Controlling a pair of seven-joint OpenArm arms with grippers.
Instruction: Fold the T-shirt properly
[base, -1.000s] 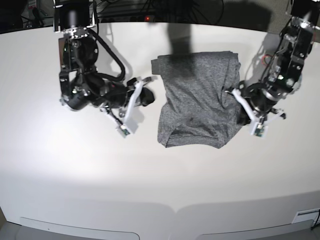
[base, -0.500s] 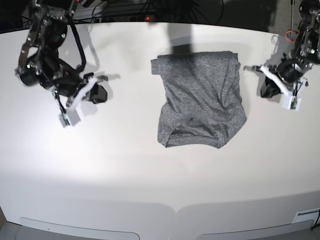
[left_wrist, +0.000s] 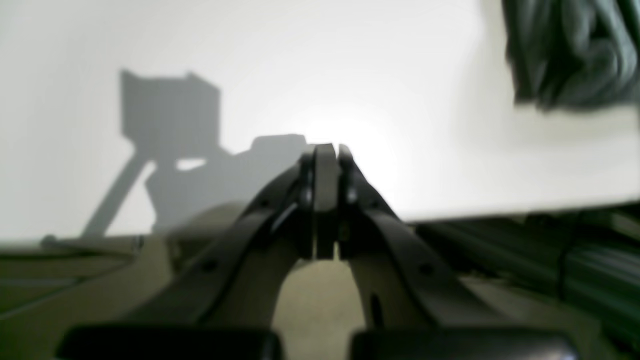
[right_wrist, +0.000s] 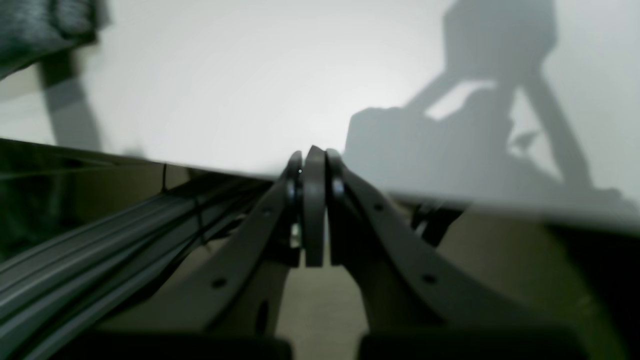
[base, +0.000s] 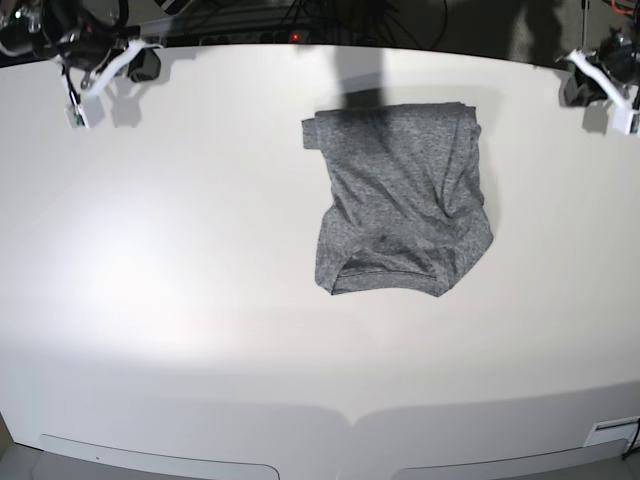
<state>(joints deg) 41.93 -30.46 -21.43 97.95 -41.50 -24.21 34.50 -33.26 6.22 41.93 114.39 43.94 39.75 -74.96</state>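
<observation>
Your T-shirt folded, lying flat mid-bench nearer the far edge, your left gripper at far corner w/ fingers pressed together, empty, right gripper at opposite far corner, same.

A white table carries one folded dark-grey T-shirt, lying flat near its middle.

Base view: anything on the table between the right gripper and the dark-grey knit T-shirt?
Nothing. In the base view, only bare white table separates the right gripper, shut at the far corner, from the heathered dark-grey knit T-shirt.
</observation>
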